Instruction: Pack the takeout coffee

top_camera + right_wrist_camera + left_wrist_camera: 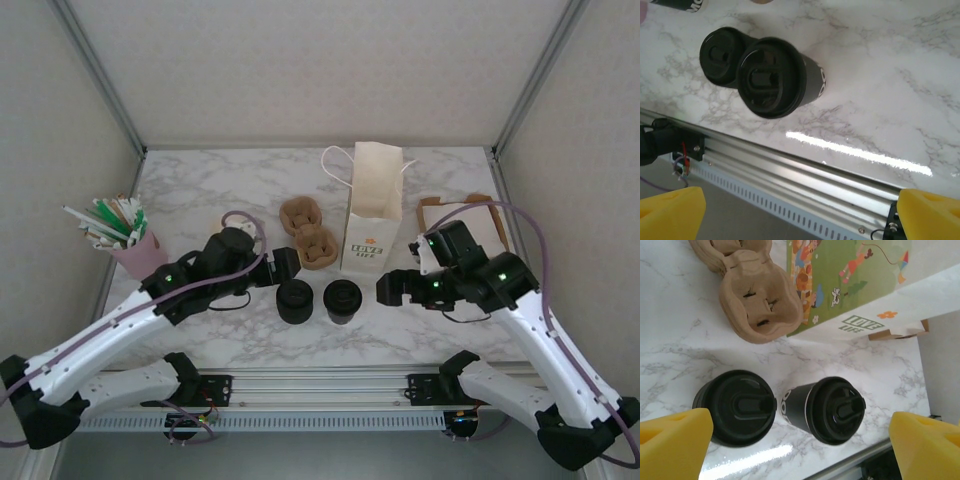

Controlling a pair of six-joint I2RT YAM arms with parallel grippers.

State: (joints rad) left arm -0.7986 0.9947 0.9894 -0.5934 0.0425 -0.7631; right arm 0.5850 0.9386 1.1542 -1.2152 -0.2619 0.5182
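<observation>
Marble surface, grey walls all round, and two coffees waiting. The left coffee cup (295, 300) and the right coffee cup (342, 301) stand upright just beside each other, black lids on, close to the near edge and about midway along it.

The left claw (801, 444) hangs over the pair with its yellow fingers (675, 442) wide apart, both lids showing between them. The right claw (800, 214) hovers on the other side, spread just as wide, nothing in it.

Behind the cups stands the paper bag (370, 215), mouth open, and the cardboard cup carrier (310, 235) lies just beside it on the left. A pink cup of straws (130, 240) sits at the left edge.

This looks like the approach to a first pick. To do it well, I'd say centre on one cup alone. Come down so the fingers meet the dark wall below the lid, not the lid itself. Close gently, since paper will buckle. The neighbour is so close that a finger could clip it, so the outer side is the safer way in. Then lift it straight and level.
</observation>
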